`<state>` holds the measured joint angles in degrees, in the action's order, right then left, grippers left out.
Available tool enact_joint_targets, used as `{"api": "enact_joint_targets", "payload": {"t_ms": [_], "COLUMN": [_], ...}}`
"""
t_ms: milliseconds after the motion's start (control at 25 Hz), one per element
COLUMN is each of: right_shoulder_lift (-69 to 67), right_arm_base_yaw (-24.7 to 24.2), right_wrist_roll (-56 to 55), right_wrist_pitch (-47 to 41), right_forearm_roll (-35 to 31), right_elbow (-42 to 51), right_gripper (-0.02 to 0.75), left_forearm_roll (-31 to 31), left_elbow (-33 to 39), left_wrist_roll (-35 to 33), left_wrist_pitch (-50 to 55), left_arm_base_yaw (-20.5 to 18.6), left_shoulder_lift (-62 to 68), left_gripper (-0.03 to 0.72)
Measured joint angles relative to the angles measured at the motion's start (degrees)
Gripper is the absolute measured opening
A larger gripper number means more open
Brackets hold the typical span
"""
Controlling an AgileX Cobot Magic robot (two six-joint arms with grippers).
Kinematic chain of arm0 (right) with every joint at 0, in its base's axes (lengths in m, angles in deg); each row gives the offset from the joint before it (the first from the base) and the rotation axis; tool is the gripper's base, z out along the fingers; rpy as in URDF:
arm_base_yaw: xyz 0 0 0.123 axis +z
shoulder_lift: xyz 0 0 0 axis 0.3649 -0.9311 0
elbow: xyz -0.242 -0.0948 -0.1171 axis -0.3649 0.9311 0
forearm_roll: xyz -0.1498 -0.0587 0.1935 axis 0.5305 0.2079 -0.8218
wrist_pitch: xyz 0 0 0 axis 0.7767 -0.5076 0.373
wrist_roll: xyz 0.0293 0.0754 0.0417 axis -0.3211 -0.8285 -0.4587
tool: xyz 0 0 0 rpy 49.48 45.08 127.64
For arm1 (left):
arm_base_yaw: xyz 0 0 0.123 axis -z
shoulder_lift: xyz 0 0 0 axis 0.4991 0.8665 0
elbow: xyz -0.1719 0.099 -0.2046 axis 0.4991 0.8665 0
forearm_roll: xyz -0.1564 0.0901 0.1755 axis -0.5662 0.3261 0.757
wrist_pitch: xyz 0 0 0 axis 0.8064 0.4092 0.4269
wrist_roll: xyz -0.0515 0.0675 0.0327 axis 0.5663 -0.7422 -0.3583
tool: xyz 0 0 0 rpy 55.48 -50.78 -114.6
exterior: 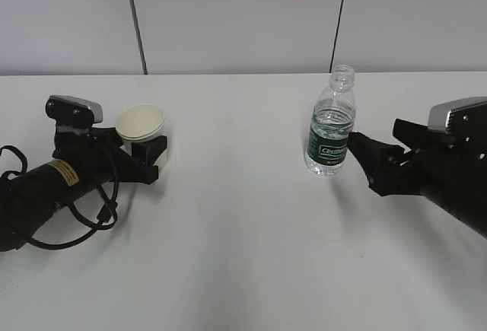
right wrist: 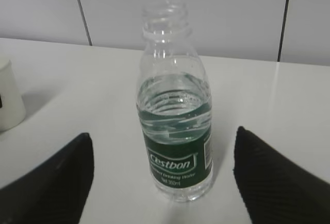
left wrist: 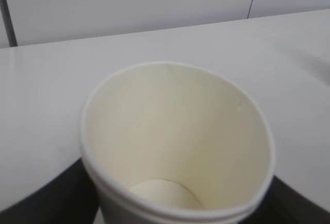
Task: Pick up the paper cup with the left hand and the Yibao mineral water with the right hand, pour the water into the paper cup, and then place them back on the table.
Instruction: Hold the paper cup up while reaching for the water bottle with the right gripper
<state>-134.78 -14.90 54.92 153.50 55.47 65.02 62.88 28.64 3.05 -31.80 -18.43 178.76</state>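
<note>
Standing upright on the large flat white table (exterior: pixel 243 255), the small clear plastic Yibao mineral water bottle (exterior: pixel 331 124) occupies the right half of the exterior view. It is capless, with a threaded neck and ribbed shoulders. Water fills it to roughly the upper edge of its dark green label band, which carries white lettering. In the right wrist view the bottle (right wrist: pixel 174 105) sits centred between two black textured fingers (right wrist: pixel 49 183), with table surface visible on both sides of it.

The right hand (exterior: pixel 358 148), a black arm with a grey-topped camera block, is raised above the table; its jaws are spread wide and grasp nothing, with a fingertip just beside the bottle's label.

The small white tapered paper cup (exterior: pixel 141 125) stands upright on the left half of the table, well apart from the bottle. It has a rolled rim and a cream interior; the left wrist view looks into the cup (left wrist: pixel 178 141) and shows a dry, bare base.

The left hand (exterior: pixel 148 156), a black arm with a yellow sticker and loose black cable, has its fingers on either side of the cup's lower wall. Whether they press on the cup cannot be determined.
</note>
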Motion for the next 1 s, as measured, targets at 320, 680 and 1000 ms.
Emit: {"api": "enact_joint_targets", "payload": {"t_ms": [320, 680, 1000], "right_shoulder_lift": [-6.60, -13.39, -16.85], "right_arm_base_yaw": [0.00, 0.00, 0.00], "right_wrist_roll": [0.00, -0.36, -0.56], "right_wrist_pitch": [0.00, 0.00, 0.00], "right_forearm_roll": [-0.11, 0.93, 0.93], "right_elbow": [-4.26, -11.64, -14.73], "right_gripper": [0.652, 0.656, 0.656], "left_forearm_roll": [-0.04, -0.04, 0.01], "left_elbow": [0.00, 0.00, 0.00], "left_wrist_roll": [0.00, 0.00, 0.00], "left_wrist_pitch": [0.00, 0.00, -0.05], "left_arm_base_yaw": [0.00, 0.00, 0.00], "left_shoulder_lift": [0.00, 0.00, 0.00], "left_gripper": [0.445, 0.444, 0.443]}}
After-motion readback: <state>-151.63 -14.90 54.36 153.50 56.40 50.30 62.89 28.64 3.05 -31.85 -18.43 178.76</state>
